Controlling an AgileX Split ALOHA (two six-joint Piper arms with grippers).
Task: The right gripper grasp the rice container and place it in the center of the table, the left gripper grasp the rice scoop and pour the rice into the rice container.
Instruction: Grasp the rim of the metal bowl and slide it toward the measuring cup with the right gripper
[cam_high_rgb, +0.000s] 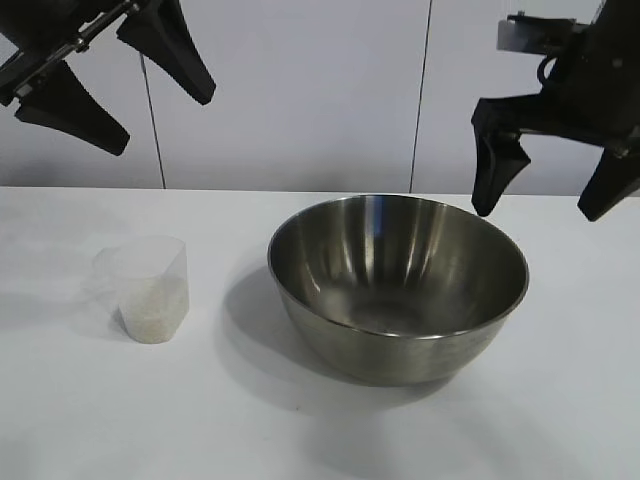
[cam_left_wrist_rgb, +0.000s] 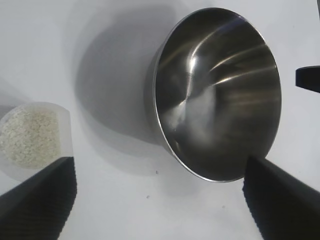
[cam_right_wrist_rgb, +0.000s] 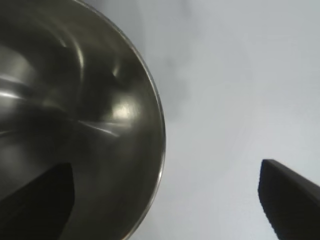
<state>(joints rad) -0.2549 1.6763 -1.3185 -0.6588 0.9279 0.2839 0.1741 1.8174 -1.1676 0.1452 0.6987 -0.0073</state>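
The rice container (cam_high_rgb: 398, 290), a big shiny steel bowl, stands empty on the white table (cam_high_rgb: 300, 430), right of middle; it also shows in the left wrist view (cam_left_wrist_rgb: 217, 92) and the right wrist view (cam_right_wrist_rgb: 75, 125). The rice scoop (cam_high_rgb: 148, 287), a clear plastic cup holding rice (cam_high_rgb: 153, 310), stands at the left; it also shows in the left wrist view (cam_left_wrist_rgb: 32, 135). My right gripper (cam_high_rgb: 545, 205) hangs open and empty above the bowl's right rim. My left gripper (cam_high_rgb: 160, 120) hangs open and empty high at the upper left, above the scoop.
A grey panelled wall (cam_high_rgb: 300, 90) stands behind the table. Bare tabletop lies in front of the bowl and between the scoop and the bowl.
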